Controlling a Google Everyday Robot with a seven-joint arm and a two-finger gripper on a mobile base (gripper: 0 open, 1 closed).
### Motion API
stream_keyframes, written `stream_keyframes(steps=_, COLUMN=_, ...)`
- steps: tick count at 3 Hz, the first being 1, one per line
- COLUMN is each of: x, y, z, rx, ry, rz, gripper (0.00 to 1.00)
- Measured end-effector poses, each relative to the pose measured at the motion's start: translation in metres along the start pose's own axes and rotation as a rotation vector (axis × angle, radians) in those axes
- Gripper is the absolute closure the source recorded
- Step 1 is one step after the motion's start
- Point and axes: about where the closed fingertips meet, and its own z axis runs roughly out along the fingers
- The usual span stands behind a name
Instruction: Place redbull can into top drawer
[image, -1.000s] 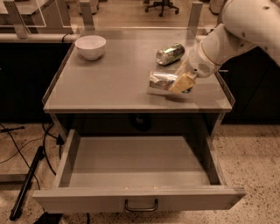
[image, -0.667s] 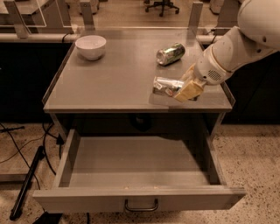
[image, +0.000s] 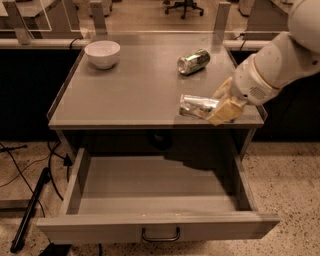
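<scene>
At the table (image: 125, 100) front edge, gripper (image: 220, 102) fingers (image: 226, 112) clamp the redbull can (image: 196, 105); placement into open top drawer (image: 155, 231) remains.

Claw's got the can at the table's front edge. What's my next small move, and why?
Probably carry the redbull can toward the camera, past the front edge of the table, before lowering. The claw holds it sideways over that edge, and the top drawer stands open below, further out.

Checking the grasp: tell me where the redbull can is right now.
Camera view, right side: the redbull can is held sideways in the gripper over the front right edge of the tabletop, above the open top drawer.
</scene>
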Motion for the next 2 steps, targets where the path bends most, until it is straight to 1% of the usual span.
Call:
stream_keyframes(steps=1, x=0.008, y=0.033, z=-0.011, rx=-0.025, ry=-0.017, rz=-0.004, gripper=1.00)
stream_keyframes(steps=2, x=0.016, y=0.063, z=0.003, rx=-0.068, ry=-0.066, rz=-0.012, gripper=1.00)
